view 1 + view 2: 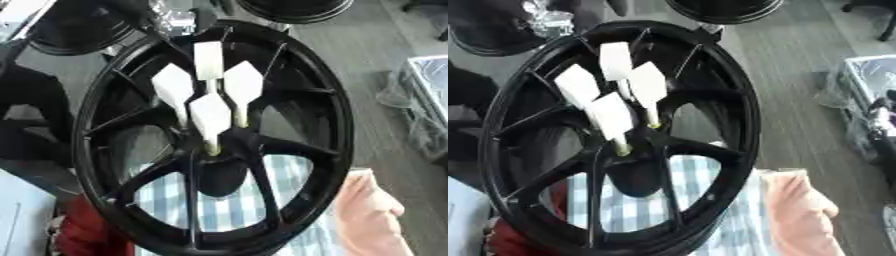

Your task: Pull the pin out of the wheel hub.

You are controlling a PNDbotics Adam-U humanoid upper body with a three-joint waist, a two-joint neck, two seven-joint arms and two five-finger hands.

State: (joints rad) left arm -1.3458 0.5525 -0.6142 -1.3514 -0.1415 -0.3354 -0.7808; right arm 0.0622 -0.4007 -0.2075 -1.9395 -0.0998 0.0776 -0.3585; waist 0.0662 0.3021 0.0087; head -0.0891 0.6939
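Four white-headed pins (211,117) stand in the middle of the black hub (210,170), which stands tilted over a checked cloth (702,200). None is pulled. A robot hand shows at the top left, but its fingers cannot be told.

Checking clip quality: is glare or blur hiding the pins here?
Left eye view: soft all over, white pins overexposed, edges still readable against the black wheel. Right eye view: same softness, pin faces washed out, glare on the robot hand at upper left.

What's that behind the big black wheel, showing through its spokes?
Through the lower gaps of the wheel hub shows a blue-and-white checked cloth, with something red at lower left. The spokes and rim cover the rest, so what supports the wheel stays hidden.
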